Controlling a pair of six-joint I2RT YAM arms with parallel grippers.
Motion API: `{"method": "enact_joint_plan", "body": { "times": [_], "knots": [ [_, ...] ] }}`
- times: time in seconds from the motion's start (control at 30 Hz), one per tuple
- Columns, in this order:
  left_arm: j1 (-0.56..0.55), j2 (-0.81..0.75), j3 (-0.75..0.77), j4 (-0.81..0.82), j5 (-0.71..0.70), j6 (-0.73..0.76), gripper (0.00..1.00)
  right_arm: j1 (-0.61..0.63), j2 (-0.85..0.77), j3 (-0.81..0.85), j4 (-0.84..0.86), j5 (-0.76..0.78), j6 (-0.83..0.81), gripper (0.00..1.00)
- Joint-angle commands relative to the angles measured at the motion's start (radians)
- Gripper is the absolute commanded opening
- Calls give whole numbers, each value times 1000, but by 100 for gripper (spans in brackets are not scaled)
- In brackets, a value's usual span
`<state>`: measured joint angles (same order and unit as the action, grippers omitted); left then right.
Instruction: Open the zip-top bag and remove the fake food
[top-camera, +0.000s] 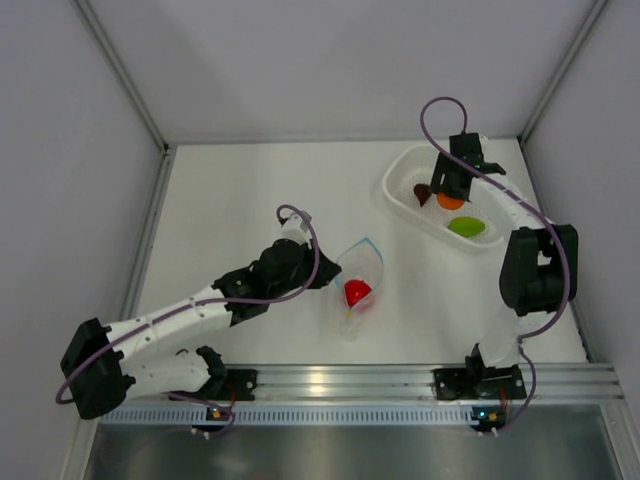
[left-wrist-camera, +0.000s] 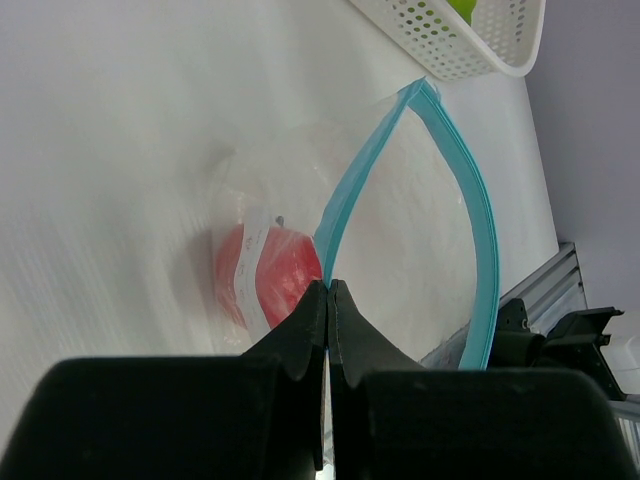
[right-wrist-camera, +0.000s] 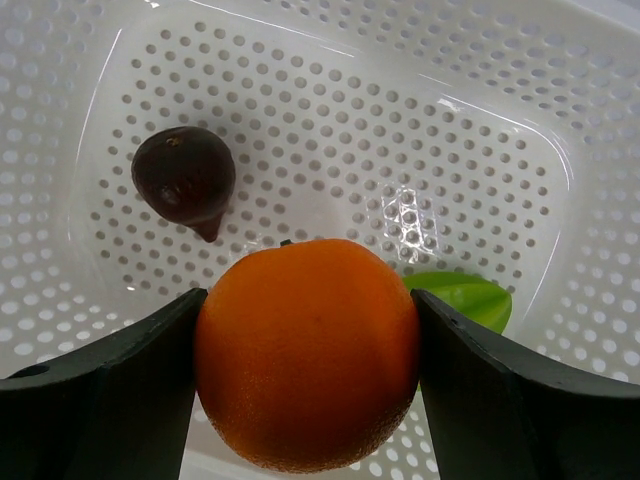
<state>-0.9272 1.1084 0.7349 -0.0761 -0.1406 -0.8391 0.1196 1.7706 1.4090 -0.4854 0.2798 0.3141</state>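
The white bench (top-camera: 250, 190) carries two things. A clear zip-top bag (top-camera: 362, 262) lies just ahead of the left jaws, mouth gaping, with one side of its teal strip nipped between them. A white perforated basket (top-camera: 393, 183) sits on the bench directly beneath the right jaws.

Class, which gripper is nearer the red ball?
Left. The left gripper pinches the zip-top bag right beside the red ball; the right gripper holds the orange ball over the basket.
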Motion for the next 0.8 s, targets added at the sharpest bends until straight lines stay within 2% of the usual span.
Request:
{"method": "enact_joint_plan", "body": {
  "times": [0.0,0.1,0.13,0.33,0.4,0.53,0.57,0.67,0.77],
  "knots": [
    [1,-19,29,24,10,5,0,-12,-19,50,25,-8,-10,73],
    [1,-18,35,22,12,5,0,-11,-49,36,30,-16,-13,85],
    [1,-13,37,24,13,3,0,-12,-60,31,30,-22,-17,92],
    [1,-1,43,22,24,2,0,-11,-138,-2,21,-53,-26,95],
    [1,-4,40,24,26,2,0,-9,-175,-31,33,-86,-17,99],
    [1,-4,41,24,19,1,0,-30,-261,-152,154,-275,59,99],
    [-1,-4,43,24,19,2,0,-38,-264,-157,154,-360,66,100],
    [-1,4,47,24,18,-3,0,-34,-273,-150,123,-419,75,99],
    [-1,7,47,24,13,-9,0,5,-324,-165,111,-406,69,84]
  ]
}}
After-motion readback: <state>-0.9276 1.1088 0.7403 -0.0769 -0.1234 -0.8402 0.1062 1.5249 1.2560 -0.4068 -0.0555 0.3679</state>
